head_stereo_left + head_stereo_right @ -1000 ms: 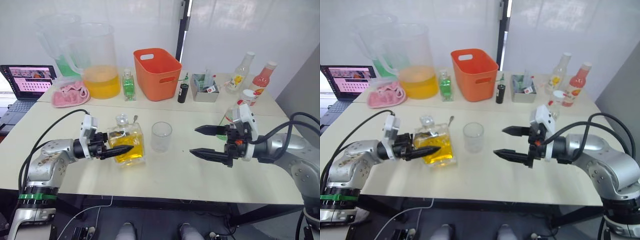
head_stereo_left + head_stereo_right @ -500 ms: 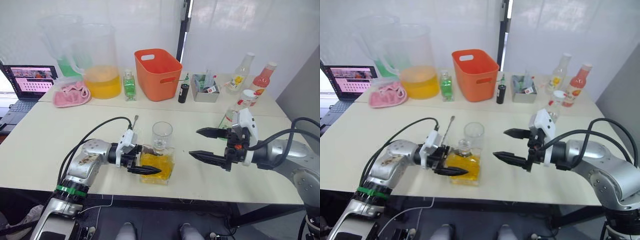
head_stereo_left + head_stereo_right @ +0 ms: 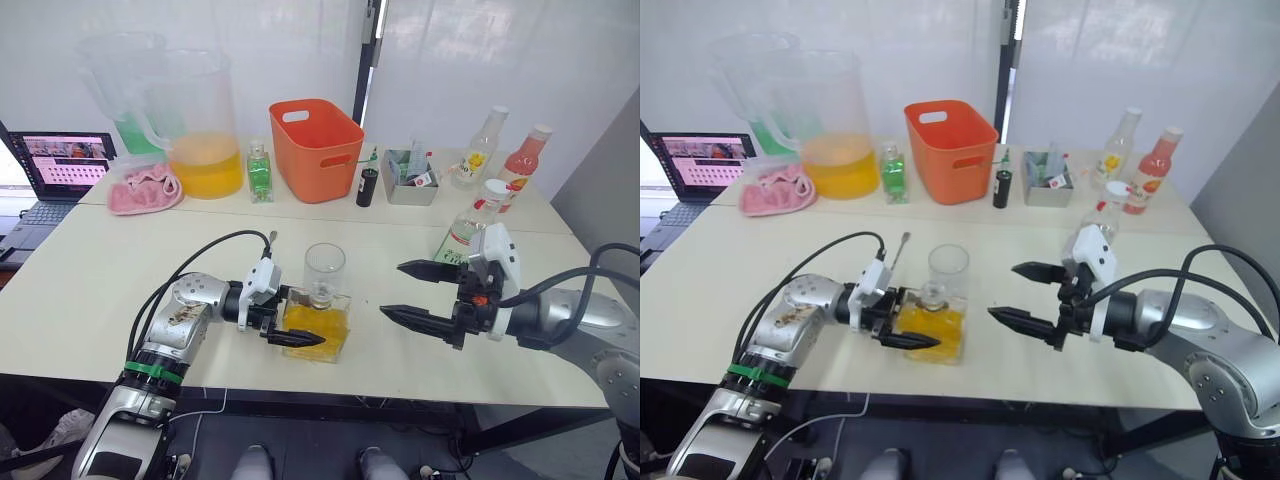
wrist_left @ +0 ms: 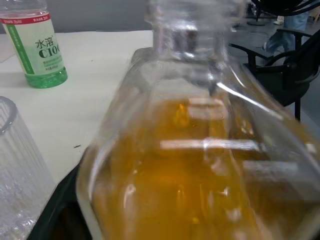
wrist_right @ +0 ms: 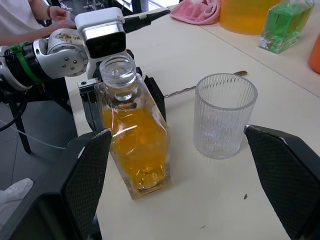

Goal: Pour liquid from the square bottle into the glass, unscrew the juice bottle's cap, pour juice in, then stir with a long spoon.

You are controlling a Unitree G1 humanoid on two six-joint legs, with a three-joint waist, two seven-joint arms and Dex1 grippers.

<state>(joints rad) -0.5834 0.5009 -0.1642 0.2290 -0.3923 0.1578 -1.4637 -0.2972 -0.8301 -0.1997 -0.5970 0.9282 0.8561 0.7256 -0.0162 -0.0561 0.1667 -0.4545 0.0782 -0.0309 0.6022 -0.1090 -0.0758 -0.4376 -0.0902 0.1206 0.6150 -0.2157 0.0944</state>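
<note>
The square bottle (image 3: 318,322) with yellow-orange liquid stands upright on the table, close in front of the glass (image 3: 324,270). My left gripper (image 3: 305,318) is shut on the bottle's body, one finger on each side. The clear ribbed glass (image 5: 224,114) looks empty. The long spoon (image 3: 268,243) lies on the table behind my left arm, partly hidden. My right gripper (image 3: 391,289) hovers open to the right of the bottle and glass, holding nothing. Behind it stands the juice bottle (image 3: 463,233) with its white cap (image 3: 495,188) on.
Along the back stand a pitcher of orange liquid (image 3: 200,130), a small green bottle (image 3: 258,170), an orange basket (image 3: 315,140), a grey container (image 3: 410,170) and two more bottles (image 3: 525,155). A pink cloth (image 3: 140,190) and a laptop (image 3: 60,165) are at the far left. A person (image 5: 30,15) sits nearby.
My left gripper has carried the square bottle to the right, from the left of the glass to just in front of it. The right gripper has barely moved.
</note>
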